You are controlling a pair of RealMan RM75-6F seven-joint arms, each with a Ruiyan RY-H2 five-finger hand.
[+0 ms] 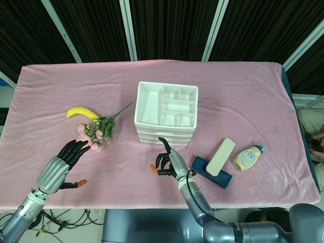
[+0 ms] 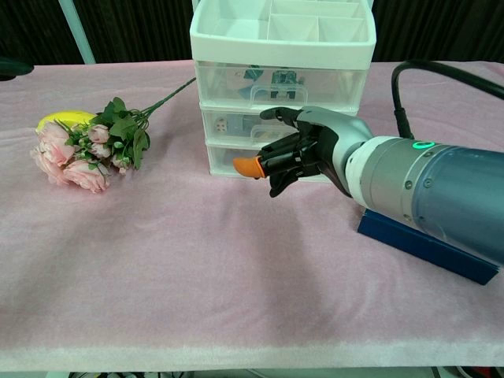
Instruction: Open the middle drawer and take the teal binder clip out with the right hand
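Observation:
The white three-drawer unit (image 1: 166,112) (image 2: 279,94) stands mid-table with all drawers closed. The middle drawer (image 2: 232,126) has a clear front, and small items show dimly behind it. I cannot pick out the teal binder clip there. My right hand (image 1: 164,162) (image 2: 303,150) hovers right in front of the middle drawer, fingers apart and holding nothing. One finger reaches up by the drawer's handle; contact is unclear. My left hand (image 1: 66,159) hangs empty, fingers spread, over the table's front left near the flowers.
A banana (image 1: 81,112) and a pink flower bunch (image 1: 96,132) (image 2: 83,150) lie left of the unit. To the right are a dark blue box (image 1: 211,172) (image 2: 425,244) with a white bar (image 1: 220,156) on it and a yellowish bottle (image 1: 248,157).

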